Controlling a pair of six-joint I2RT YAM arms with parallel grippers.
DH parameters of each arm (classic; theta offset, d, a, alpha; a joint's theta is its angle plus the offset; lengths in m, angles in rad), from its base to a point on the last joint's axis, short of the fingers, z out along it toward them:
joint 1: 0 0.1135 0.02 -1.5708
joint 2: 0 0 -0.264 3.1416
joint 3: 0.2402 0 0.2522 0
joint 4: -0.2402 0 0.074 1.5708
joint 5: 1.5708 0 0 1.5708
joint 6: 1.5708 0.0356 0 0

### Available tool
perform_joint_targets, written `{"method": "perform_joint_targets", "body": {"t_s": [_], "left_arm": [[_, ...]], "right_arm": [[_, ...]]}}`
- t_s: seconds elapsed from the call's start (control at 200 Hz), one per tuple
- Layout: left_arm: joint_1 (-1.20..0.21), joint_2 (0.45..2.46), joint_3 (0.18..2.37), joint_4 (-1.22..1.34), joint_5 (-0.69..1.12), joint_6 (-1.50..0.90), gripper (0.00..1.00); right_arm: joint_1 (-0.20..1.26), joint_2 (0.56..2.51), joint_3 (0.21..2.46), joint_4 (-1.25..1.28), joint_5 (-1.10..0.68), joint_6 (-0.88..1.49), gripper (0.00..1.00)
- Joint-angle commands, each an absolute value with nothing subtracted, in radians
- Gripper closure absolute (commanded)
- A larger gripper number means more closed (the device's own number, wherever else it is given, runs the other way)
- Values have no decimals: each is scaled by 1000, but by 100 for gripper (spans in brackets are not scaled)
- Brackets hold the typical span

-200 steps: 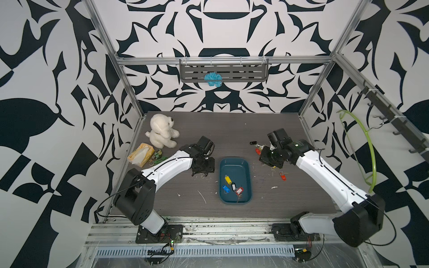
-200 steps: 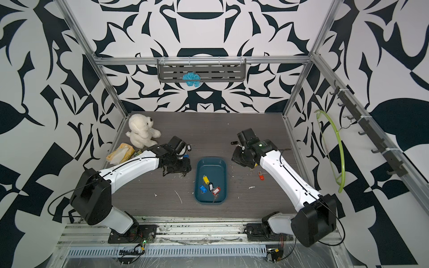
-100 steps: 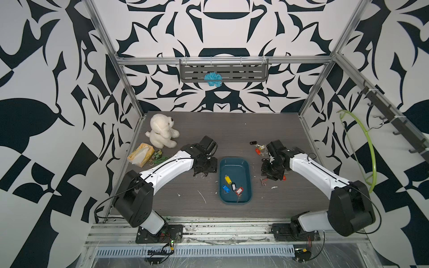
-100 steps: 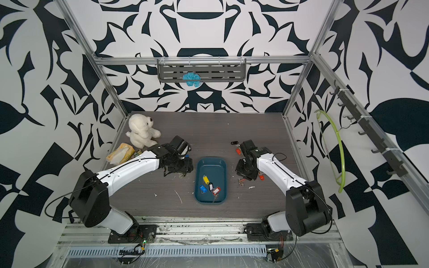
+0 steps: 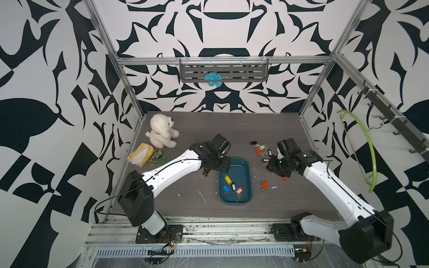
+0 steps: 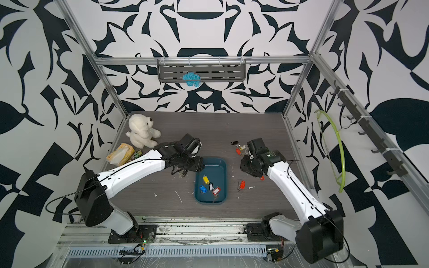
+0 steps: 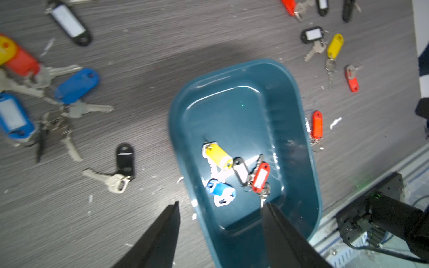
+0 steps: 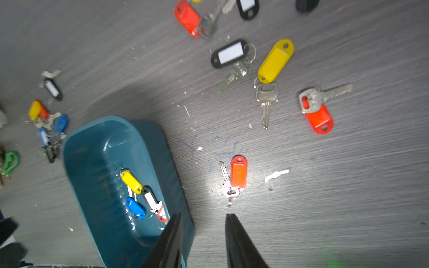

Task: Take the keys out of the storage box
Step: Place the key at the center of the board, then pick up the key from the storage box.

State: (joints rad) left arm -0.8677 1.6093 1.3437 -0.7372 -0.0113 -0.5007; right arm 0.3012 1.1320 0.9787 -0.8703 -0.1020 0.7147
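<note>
Several keys (image 7: 76,85) beside storage box (image 7: 290,130), hidden from above

table (image 5: 209,130) | on it: storage box (image 5: 242,170), keys (image 5: 264,185), plush dog (image 5: 161,132), tissue packet (image 5: 140,155)

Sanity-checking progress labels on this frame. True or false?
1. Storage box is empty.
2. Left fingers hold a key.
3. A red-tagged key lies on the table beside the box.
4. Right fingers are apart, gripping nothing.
1. False. The storage box still holds four keys: yellow tag, blue tag, black tag and red tag.
2. False. The left fingers are apart and grip nothing.
3. True. The red-tagged key lies on the table, just outside the box wall.
4. True. The right fingers are apart and empty.
</note>
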Motion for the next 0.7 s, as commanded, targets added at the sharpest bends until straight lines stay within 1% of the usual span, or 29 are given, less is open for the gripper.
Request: {"method": "perform_joint_targets", "body": {"t_s": [0.0,0.145,0.35,0.43,0.695], "left_arm": [[-898,1671,1382,-792,-37,-511,37],[-929,1746,1426,-790,-27,-578,39],[-936,1846,1487,-813,-56,-603,41],[-936,1889,1521,-848,-76,-610,45],[-936,2012,1599,-896,-113,-668,53]], "right_arm": [[296,1096,994,-895,-85,696,71],[296,1091,961,-890,-108,695,75],[294,1083,924,-868,-140,685,76],[294,1085,917,-861,-146,677,76],[293,1088,893,-847,-171,666,76]]}}
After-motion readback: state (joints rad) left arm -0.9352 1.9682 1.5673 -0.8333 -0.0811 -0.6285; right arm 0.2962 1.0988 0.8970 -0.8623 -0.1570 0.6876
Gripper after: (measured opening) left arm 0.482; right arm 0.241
